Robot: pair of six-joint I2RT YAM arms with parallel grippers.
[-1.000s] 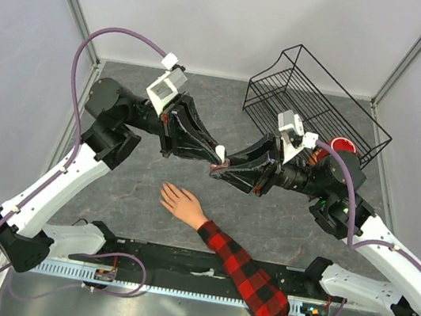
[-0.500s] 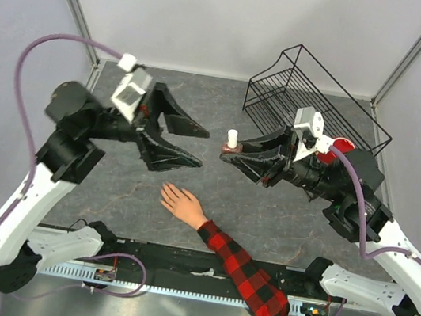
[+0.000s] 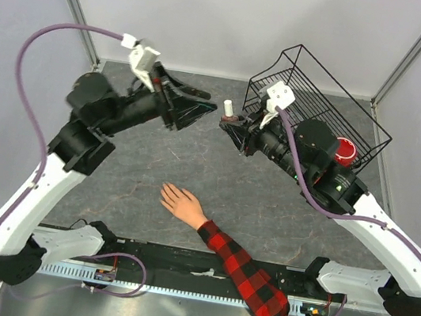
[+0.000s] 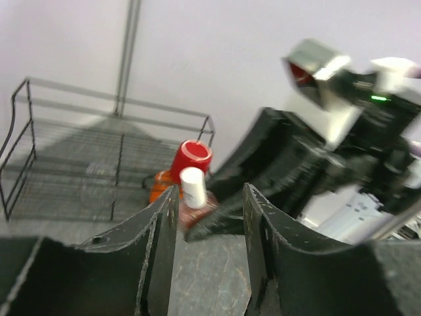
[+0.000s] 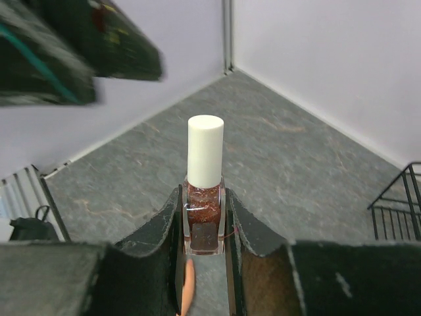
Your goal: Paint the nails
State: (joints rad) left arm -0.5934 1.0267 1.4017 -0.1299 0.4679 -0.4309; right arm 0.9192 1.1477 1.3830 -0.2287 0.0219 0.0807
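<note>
Nails point(image 3: 164, 190) of the pale hand point(image 3: 181, 203): resting on the worktop point(image 3: 267, 207), near the middle of its near edge. Right jaws grip a white-capped dark red bottle point(image 5: 204, 197) towards the far edge; left jaws open, empty, facing it.

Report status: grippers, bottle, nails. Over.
Right gripper shut on capped bottle. Left gripper open, empty, facing it. Hand flat on table, nothing over nails.
</note>
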